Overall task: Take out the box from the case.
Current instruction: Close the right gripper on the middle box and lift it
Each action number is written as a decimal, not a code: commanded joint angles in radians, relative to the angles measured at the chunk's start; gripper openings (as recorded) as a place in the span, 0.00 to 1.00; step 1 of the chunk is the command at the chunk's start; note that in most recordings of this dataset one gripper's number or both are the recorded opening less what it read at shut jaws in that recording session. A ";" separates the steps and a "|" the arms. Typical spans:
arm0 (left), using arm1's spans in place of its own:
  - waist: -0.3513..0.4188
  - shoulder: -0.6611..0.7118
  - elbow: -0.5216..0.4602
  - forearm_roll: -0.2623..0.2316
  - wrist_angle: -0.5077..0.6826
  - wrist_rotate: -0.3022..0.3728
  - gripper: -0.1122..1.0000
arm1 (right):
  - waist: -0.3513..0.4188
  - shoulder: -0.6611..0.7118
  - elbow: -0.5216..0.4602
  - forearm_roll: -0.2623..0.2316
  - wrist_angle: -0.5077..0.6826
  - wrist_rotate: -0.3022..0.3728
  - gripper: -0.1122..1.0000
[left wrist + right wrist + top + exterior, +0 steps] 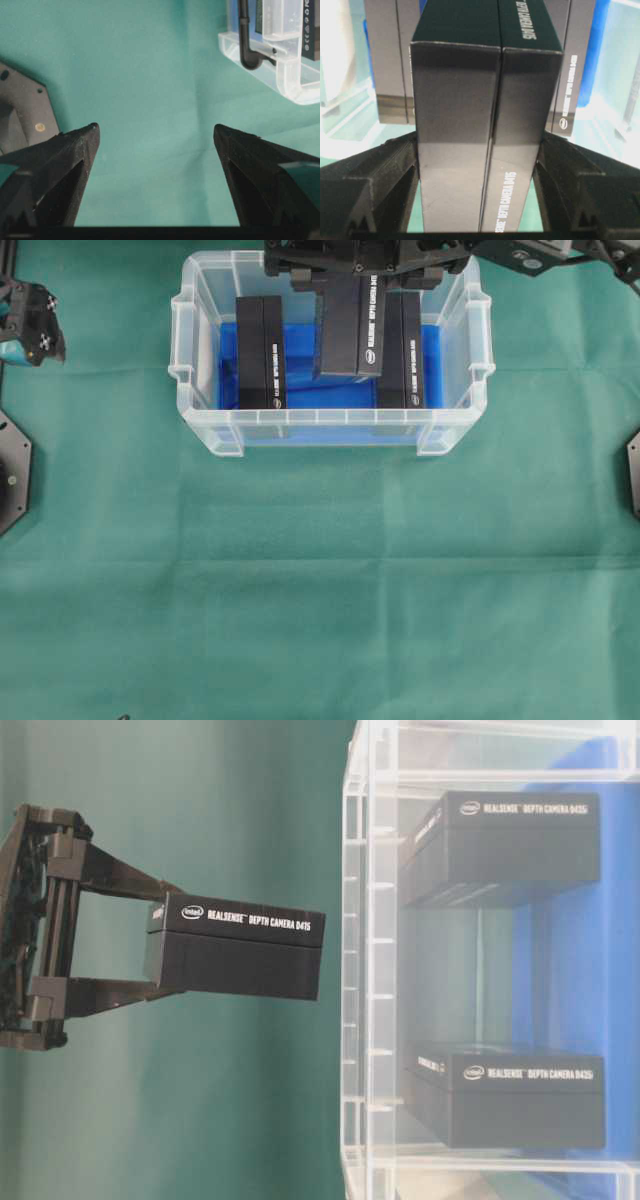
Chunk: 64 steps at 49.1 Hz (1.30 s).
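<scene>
Right end effector (479,190) grips the RealSense box (235,958), lifted clear above the case (200,425); placement remains. Left end effector (156,145) spread, empty.

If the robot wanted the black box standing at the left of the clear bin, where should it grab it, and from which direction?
Probably from straight above, closing on its two long flat faces near the top end. That box stands upright on the blue cloth inside the case, whose walls block any sideways approach. The right tool holds its lifted box across the flat sides this way.
</scene>
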 commanded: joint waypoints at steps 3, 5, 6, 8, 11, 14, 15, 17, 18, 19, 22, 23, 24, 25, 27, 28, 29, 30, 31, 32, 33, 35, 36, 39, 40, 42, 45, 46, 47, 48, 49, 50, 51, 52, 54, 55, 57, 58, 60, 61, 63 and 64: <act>0.003 -0.002 -0.011 0.003 -0.003 0.000 0.95 | 0.002 -0.063 -0.031 -0.003 -0.003 -0.002 0.71; 0.003 -0.002 -0.011 0.003 -0.003 0.000 0.95 | 0.002 -0.063 -0.031 -0.003 -0.003 -0.002 0.71; 0.003 -0.002 -0.011 0.003 -0.003 0.000 0.95 | 0.002 -0.063 -0.029 -0.003 -0.005 -0.002 0.71; 0.003 -0.002 -0.011 0.003 -0.003 0.000 0.95 | 0.002 -0.063 -0.031 -0.002 -0.003 -0.002 0.71; 0.003 -0.002 -0.011 0.003 -0.003 0.000 0.95 | 0.002 -0.063 -0.031 -0.003 -0.005 -0.002 0.71; 0.003 -0.002 -0.011 0.003 -0.003 0.000 0.95 | 0.002 -0.063 -0.031 -0.003 -0.008 -0.002 0.71; 0.003 -0.002 -0.011 0.003 -0.003 0.000 0.95 | 0.000 -0.063 -0.031 -0.002 -0.009 -0.002 0.71; 0.003 -0.002 -0.011 0.003 -0.003 0.000 0.95 | 0.002 -0.063 -0.031 -0.003 -0.012 -0.002 0.71; 0.003 -0.002 -0.011 0.003 -0.003 0.000 0.95 | 0.002 -0.063 -0.031 -0.002 -0.014 -0.002 0.71; 0.003 -0.002 -0.011 0.003 -0.003 0.000 0.95 | 0.002 -0.063 -0.031 -0.003 -0.015 -0.002 0.71; 0.003 -0.002 -0.011 0.003 -0.003 0.000 0.95 | 0.002 -0.063 -0.031 -0.003 -0.017 0.000 0.71; 0.003 -0.002 -0.011 0.003 -0.003 0.000 0.95 | 0.002 -0.063 -0.031 -0.003 -0.017 -0.002 0.71; 0.003 -0.002 -0.011 0.003 -0.003 0.000 0.95 | 0.002 -0.063 -0.031 -0.003 -0.017 0.000 0.71; 0.003 -0.002 -0.011 0.003 -0.002 0.000 0.95 | 0.002 -0.063 -0.031 -0.003 -0.017 0.000 0.71; 0.003 -0.002 -0.011 0.003 -0.002 -0.002 0.95 | 0.002 -0.063 -0.031 -0.003 -0.017 0.000 0.71; 0.003 -0.002 -0.011 0.003 -0.002 0.000 0.95 | 0.002 -0.063 -0.031 -0.003 -0.017 0.000 0.71; 0.003 -0.002 -0.011 0.003 -0.002 -0.002 0.95 | 0.002 -0.063 -0.031 -0.003 -0.017 -0.002 0.71; 0.003 -0.002 -0.011 0.003 -0.002 -0.002 0.95 | 0.002 -0.063 -0.031 -0.002 -0.017 -0.002 0.71; 0.003 -0.002 -0.011 0.003 -0.002 -0.002 0.95 | 0.002 -0.063 -0.031 -0.003 -0.017 -0.002 0.71; 0.003 -0.002 -0.011 0.003 -0.003 -0.002 0.95 | 0.002 -0.063 -0.031 -0.003 -0.017 0.000 0.71; 0.003 -0.002 -0.011 0.003 -0.002 -0.002 0.95 | 0.002 -0.063 -0.031 -0.003 -0.017 -0.002 0.71; 0.003 -0.002 -0.011 0.003 -0.002 -0.002 0.95 | 0.002 -0.063 -0.031 -0.003 -0.017 0.000 0.71; 0.003 -0.002 -0.011 0.003 -0.002 -0.003 0.95 | 0.002 -0.063 -0.031 -0.003 -0.017 -0.002 0.71; 0.003 -0.002 -0.011 0.003 -0.002 -0.003 0.95 | 0.002 -0.063 -0.031 -0.003 -0.017 0.000 0.71; 0.003 -0.002 -0.011 0.003 -0.003 -0.003 0.95 | 0.002 -0.063 -0.031 -0.003 -0.017 -0.002 0.71; 0.003 -0.002 -0.011 0.003 -0.003 -0.003 0.95 | 0.002 -0.063 -0.031 -0.003 -0.017 -0.002 0.71; 0.003 -0.002 -0.011 0.003 -0.002 -0.003 0.95 | 0.002 -0.063 -0.031 -0.003 -0.017 0.000 0.71; 0.005 -0.002 -0.011 0.003 -0.002 -0.003 0.95 | 0.002 -0.063 -0.031 -0.002 -0.017 0.000 0.71; 0.003 -0.002 -0.011 0.003 -0.002 -0.005 0.95 | 0.002 -0.063 -0.031 -0.003 -0.017 0.000 0.71; 0.003 -0.002 -0.011 0.003 -0.002 -0.005 0.95 | 0.002 -0.063 -0.031 -0.003 -0.017 0.000 0.71; 0.003 -0.002 -0.011 0.003 -0.002 -0.005 0.95 | 0.002 -0.063 -0.031 -0.003 -0.017 -0.002 0.71; 0.003 -0.002 -0.011 0.003 -0.002 -0.005 0.95 | 0.002 -0.063 -0.031 -0.002 -0.017 0.000 0.71; 0.003 -0.002 -0.011 0.003 -0.002 -0.005 0.95 | 0.002 -0.063 -0.031 -0.003 -0.017 0.000 0.71; 0.003 -0.002 -0.011 0.003 -0.002 -0.005 0.95 | 0.002 -0.063 -0.031 -0.002 -0.017 0.000 0.71; 0.003 -0.002 -0.011 0.003 -0.002 -0.005 0.95 | 0.002 -0.063 -0.031 -0.003 -0.017 0.000 0.71; 0.003 -0.002 -0.011 0.003 -0.003 -0.005 0.95 | 0.002 -0.063 -0.031 -0.003 -0.017 0.000 0.71; 0.003 -0.002 -0.011 0.003 -0.003 -0.006 0.95 | 0.002 -0.063 -0.031 -0.003 -0.017 0.000 0.71; 0.003 -0.002 -0.011 0.003 -0.003 -0.006 0.95 | 0.002 -0.063 -0.031 -0.003 -0.017 0.000 0.71; 0.003 -0.002 -0.011 0.003 -0.003 -0.006 0.95 | 0.002 -0.063 -0.031 -0.003 -0.017 0.000 0.71; 0.003 -0.002 -0.011 0.003 -0.002 -0.006 0.95 | 0.002 -0.063 -0.031 -0.003 -0.017 0.000 0.71; 0.003 -0.002 -0.011 0.003 -0.002 -0.006 0.95 | 0.002 -0.063 -0.031 -0.003 -0.017 0.000 0.71; 0.003 -0.002 -0.011 0.003 -0.003 -0.006 0.95 | 0.002 -0.063 -0.031 -0.003 -0.017 0.000 0.71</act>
